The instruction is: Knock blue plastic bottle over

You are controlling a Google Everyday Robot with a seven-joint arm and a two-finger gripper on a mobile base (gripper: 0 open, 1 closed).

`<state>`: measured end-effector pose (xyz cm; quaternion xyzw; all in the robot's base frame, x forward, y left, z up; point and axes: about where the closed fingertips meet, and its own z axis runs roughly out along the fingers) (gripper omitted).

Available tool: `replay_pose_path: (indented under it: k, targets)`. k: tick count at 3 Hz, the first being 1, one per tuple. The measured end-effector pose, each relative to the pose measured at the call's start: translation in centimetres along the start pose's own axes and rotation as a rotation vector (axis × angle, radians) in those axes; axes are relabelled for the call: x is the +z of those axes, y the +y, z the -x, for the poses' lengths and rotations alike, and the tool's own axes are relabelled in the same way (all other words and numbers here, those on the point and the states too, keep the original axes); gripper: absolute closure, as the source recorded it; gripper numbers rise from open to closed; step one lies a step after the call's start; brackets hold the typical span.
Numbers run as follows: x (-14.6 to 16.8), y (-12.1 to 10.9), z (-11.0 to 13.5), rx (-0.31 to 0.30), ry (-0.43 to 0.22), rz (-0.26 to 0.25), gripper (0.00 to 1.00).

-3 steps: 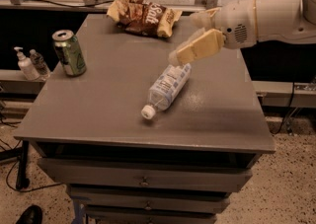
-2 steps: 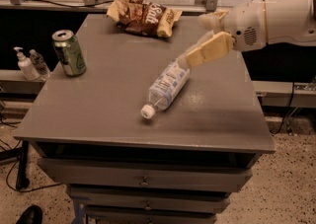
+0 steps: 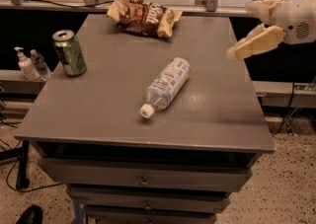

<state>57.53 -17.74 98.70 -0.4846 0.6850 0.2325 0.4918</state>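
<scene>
At center frame, on the grey table point(image 3: 222, 119), the blue bottle point(image 3: 165, 86) lies flat on its side, white cap point(image 3: 146, 111) pointing to lower left, base to upper right. Upper right: robot's gripper point(image 3: 243, 29) hangs above the table's right edge, well apart from the bottle, w/ its two tan fingers point(image 3: 254, 44) spread open and nothing between them. Left side: green can point(image 3: 69, 53) stands upright near the table edge. Top center: crumpled brown chip bag point(image 3: 143, 16) at the table's far edge. Far left, off the table on a lower ledge: white pump bottle point(image 3: 24, 65) beside a tiny clear bottle point(image 3: 38, 63). Drawers point(image 3: 143, 181) run below the tabletop.
</scene>
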Motion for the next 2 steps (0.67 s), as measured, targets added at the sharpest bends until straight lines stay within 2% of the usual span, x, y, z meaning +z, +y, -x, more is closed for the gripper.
replay_pose_path:
  k: [1,2]
  targets:
    - [-0.74,-0.7,1.05,-0.02,-0.012,-0.02,0.0]
    - [-0.63,-0.63,0.98,-0.019,-0.011,-0.018,0.0]
